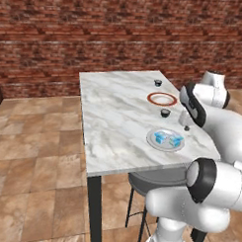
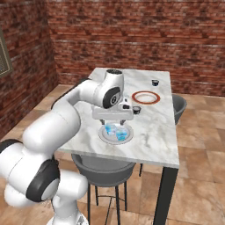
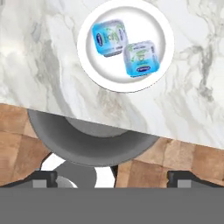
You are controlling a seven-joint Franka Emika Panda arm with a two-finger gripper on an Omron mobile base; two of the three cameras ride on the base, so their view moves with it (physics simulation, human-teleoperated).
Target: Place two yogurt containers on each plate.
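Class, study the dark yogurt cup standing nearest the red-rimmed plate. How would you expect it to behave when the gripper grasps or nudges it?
The dark yogurt cup is tiny beside the red-rimmed plate, so it is probably light and would slide across the smooth marble table if nudged. It looks squat and upright, so tipping seems unlikely. It likely offers the fingers little surface, so an off-centre grasp may push it away.

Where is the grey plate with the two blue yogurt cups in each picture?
Left base view: the grey plate sits near the table's front right edge, just beyond the robot's arm.
Right base view: it lies at the table's near edge, just below the robot's hand.
Hand view: it is at the top middle, the two blue yogurt cups side by side on it.
Shared landmark: the grey stool under the table edge by the plate.
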